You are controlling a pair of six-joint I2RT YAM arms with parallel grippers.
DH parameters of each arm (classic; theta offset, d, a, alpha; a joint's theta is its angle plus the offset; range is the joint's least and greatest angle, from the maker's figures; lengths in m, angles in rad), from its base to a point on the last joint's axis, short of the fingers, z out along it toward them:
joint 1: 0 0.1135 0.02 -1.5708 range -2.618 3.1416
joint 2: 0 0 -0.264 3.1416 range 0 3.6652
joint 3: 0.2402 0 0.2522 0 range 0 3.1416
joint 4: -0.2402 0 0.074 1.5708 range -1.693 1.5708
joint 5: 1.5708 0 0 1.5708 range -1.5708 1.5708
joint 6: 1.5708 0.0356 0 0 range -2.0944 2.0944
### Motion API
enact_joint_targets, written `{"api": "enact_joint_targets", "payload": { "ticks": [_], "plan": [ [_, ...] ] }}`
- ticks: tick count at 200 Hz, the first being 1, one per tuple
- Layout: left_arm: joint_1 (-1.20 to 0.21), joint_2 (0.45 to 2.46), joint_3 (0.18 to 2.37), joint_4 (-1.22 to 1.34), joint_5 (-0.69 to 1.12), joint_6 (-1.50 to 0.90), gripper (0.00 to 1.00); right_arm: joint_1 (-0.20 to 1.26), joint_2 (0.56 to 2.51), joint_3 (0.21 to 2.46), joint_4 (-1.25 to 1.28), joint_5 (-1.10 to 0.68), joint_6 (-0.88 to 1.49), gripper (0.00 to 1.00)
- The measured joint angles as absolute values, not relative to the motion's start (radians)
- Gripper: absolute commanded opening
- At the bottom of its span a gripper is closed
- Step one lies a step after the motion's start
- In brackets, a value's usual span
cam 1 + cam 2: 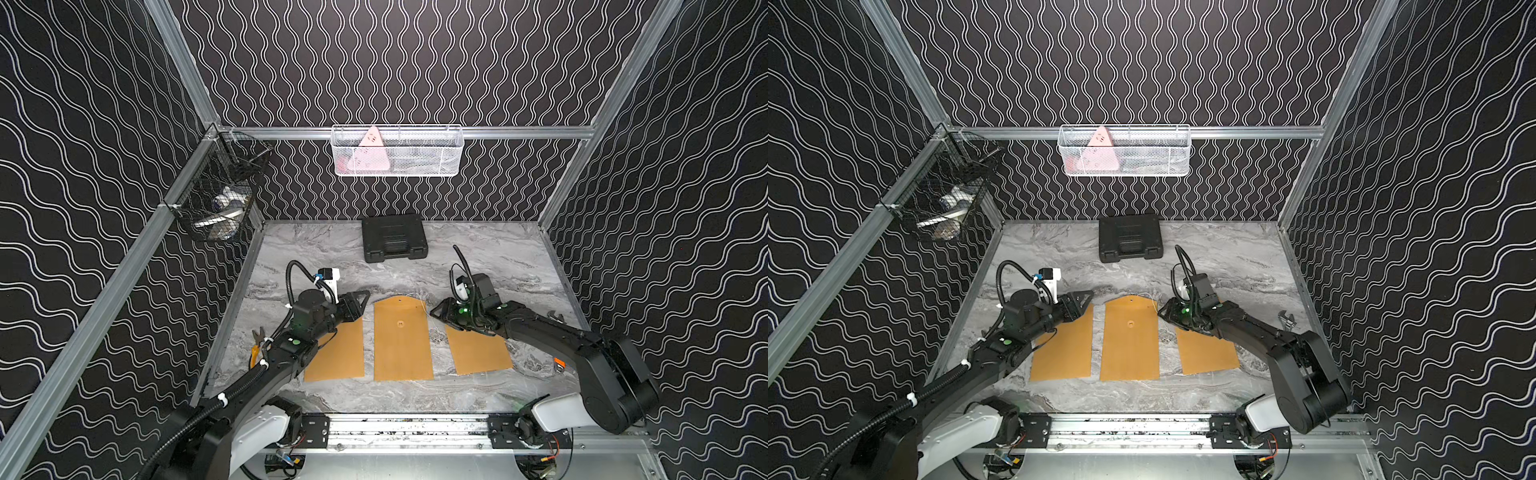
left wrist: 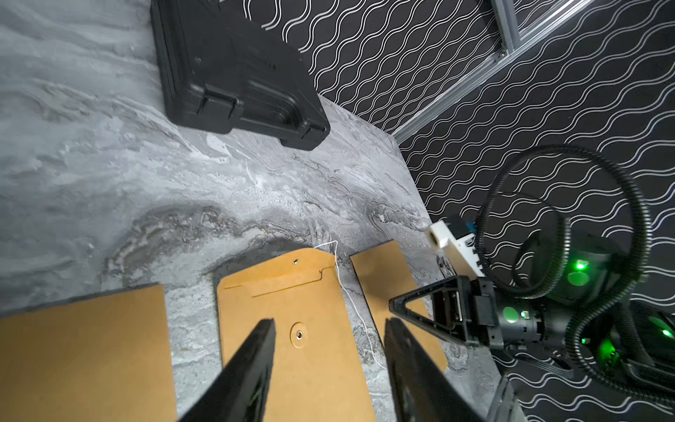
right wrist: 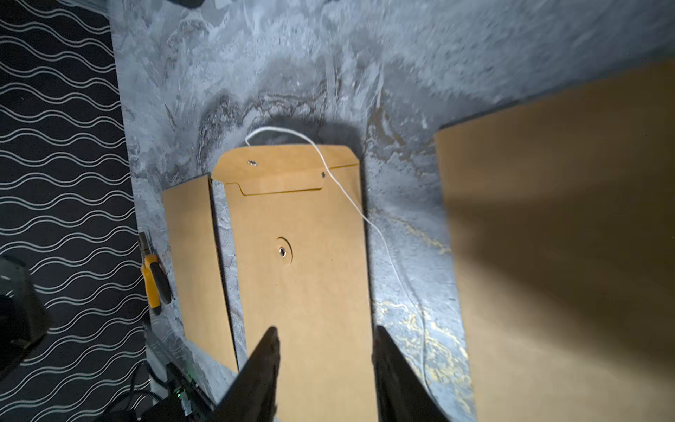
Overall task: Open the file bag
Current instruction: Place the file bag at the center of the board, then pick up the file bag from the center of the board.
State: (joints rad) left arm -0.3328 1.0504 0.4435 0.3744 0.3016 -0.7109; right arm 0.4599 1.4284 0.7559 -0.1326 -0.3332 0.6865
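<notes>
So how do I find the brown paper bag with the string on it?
Find the grey marbled tabletop, where three flat brown paper file bags lie in a row. Take the middle file bag. Only it shows a rounded flap, a round button and a loose white string; its neighbours look plain.

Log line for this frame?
phase: open file bag | middle envelope: flap folded back, string unwound and loose | left tool: open, empty | right tool: open, empty
</notes>
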Motion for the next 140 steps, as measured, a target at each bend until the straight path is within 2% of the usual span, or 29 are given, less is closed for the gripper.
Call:
{"api": "enact_joint_targets", "payload": {
  "ticks": [69, 140],
  "plan": [
    [-0.601, 1.266, 0.560, 0.379, 0.204, -0.715, 0.59, 0.274, 1.316, 0.828, -0.386, -0.191, 0.592, 0.71],
    [-0.829, 1.579, 0.824, 0.290, 0.082, -0.715, 0.61, 0.076, 1.327, 0.837, -0.511, -0.172, 0.532, 0.78]
  ]
}}
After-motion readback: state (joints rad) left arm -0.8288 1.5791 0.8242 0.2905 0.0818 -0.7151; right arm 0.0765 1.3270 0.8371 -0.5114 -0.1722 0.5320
